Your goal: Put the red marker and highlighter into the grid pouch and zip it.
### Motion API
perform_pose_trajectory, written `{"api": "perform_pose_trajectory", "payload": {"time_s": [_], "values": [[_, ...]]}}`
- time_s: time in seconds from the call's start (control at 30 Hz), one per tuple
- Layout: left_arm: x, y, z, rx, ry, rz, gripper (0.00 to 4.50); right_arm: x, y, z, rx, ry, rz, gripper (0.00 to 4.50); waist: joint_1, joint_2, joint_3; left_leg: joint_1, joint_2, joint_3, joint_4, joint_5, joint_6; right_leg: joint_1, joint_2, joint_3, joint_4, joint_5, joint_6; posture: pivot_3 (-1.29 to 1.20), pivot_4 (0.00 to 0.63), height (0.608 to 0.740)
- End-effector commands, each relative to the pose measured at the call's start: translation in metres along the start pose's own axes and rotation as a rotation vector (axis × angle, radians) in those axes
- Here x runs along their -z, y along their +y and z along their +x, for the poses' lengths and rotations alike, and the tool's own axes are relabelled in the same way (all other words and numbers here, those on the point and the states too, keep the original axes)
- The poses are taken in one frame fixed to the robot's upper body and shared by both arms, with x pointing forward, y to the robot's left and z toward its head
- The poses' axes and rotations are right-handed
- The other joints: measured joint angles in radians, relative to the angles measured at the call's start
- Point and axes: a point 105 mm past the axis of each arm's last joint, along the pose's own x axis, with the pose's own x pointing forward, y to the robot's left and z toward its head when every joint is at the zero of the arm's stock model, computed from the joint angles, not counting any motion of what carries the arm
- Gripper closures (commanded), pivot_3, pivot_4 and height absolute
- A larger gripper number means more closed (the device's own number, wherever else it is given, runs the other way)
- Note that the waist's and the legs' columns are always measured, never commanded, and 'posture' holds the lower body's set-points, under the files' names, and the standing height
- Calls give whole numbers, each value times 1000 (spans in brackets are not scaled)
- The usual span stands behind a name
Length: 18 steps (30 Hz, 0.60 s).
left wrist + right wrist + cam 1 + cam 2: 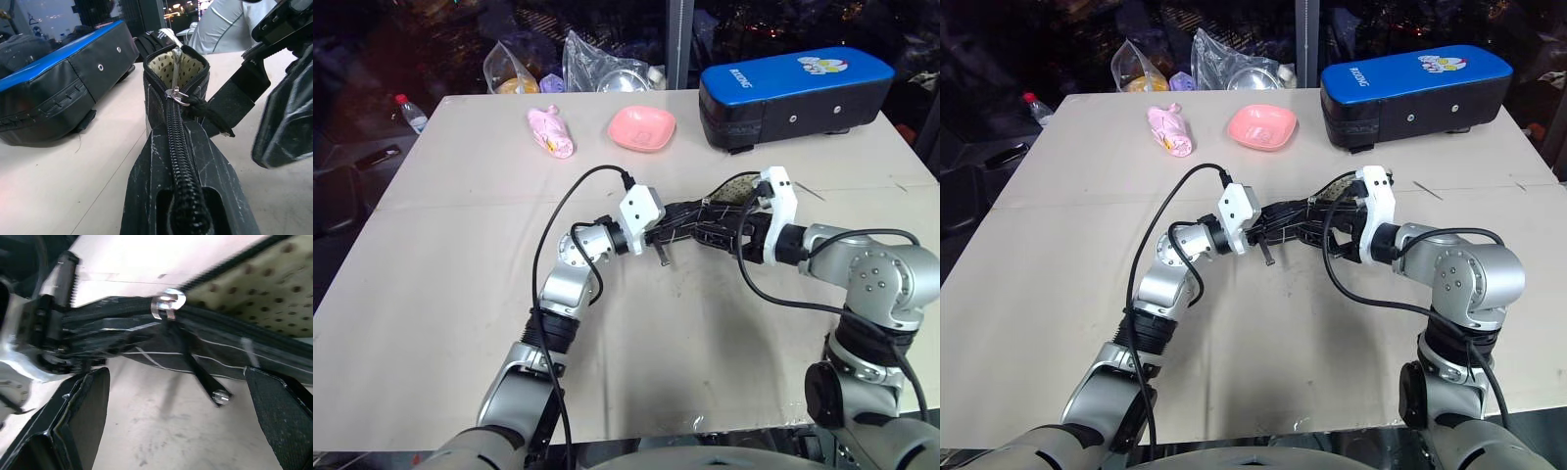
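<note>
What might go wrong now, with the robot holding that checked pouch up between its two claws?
The grid pouch is only partly zipped: its far end gapes, showing dotted lining. The right gripper is open with the zipper pull dangling between its fingers, so it may close on fabric and miss the pull. The left gripper pinches only one end, so tugging the zipper might drag the pouch free.
</note>
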Motion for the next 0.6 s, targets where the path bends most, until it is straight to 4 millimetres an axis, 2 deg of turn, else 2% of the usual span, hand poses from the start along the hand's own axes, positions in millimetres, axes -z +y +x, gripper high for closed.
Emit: {"api": "perform_pose_trajectory", "payload": {"time_s": [0.03,0.17,0.23,0.27,0.47,0.6], "values": [[-11,2,2,-2,-37,34,4500,-19,12,0,-47,-76,-33,1335,-1,0,0,0,0,0,0,0,0,0,0,0,0,0,0,0,150,740],[-10,3,2,-1,-35,38,4500,-22,12,2,-48,-92,-21,3028,-2,0,0,0,0,0,0,0,0,0,0,0,0,0,0,0,150,740],[-10,4,1,-5,-34,39,4500,-21,10,2,-36,-93,-14,4158,-4,0,0,0,0,0,0,0,0,0,0,0,0,0,0,0,150,740],[-10,4,1,-6,-34,40,4500,-21,9,2,-33,-94,-13,4403,-6,0,0,0,0,0,0,0,0,0,0,0,0,0,0,0,150,740],[-11,5,1,-15,-36,45,4500,-22,4,-3,-7,-110,-6,4461,-10,0,0,0,0,0,0,0,0,0,0,0,0,0,0,0,150,740],[-10,10,-2,-37,-28,61,4500,-22,-7,-17,52,-119,-23,4461,-11,0,0,0,0,-1,0,0,0,0,0,0,0,0,0,0,150,740]]}}
